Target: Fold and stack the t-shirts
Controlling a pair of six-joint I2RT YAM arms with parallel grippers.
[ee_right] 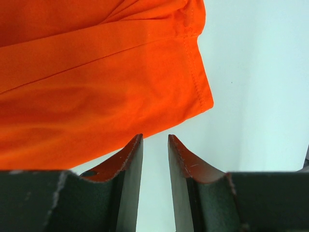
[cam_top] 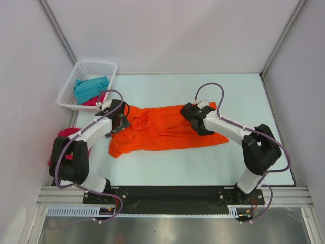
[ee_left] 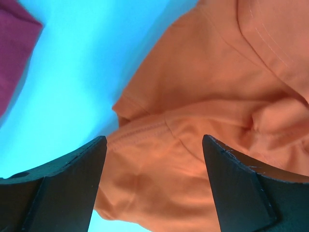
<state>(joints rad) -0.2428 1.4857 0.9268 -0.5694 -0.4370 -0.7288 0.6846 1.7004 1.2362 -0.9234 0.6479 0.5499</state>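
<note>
Orange t-shirt (cam_top: 167,133) is laid out, rumpled, across the middle of the table (cam_top: 244,96).

Left gripper (cam_top: 119,122) is positioned over the shirt's left end. In its wrist view the fingers (ee_left: 72,183) are spread wide and released, with orange cloth seen between them and nothing grasped. Whether the tips touch the cloth cannot be told.

Right gripper (cam_top: 193,118) is set at the shirt's lower right part. Its fingers (ee_right: 125,169) are drawn almost together. Only bare table is seen in the narrow gap, and nothing is held. A hemmed corner of the shirt lies just beyond the tips.

Teal t-shirt (cam_top: 91,87) is bundled in the white basket (cam_top: 96,63) at the far left corner, with pink cloth (cam_top: 94,101) under it. Another pink t-shirt (cam_top: 66,134) is seen at the table's left edge, partly hidden by the left arm.
</note>
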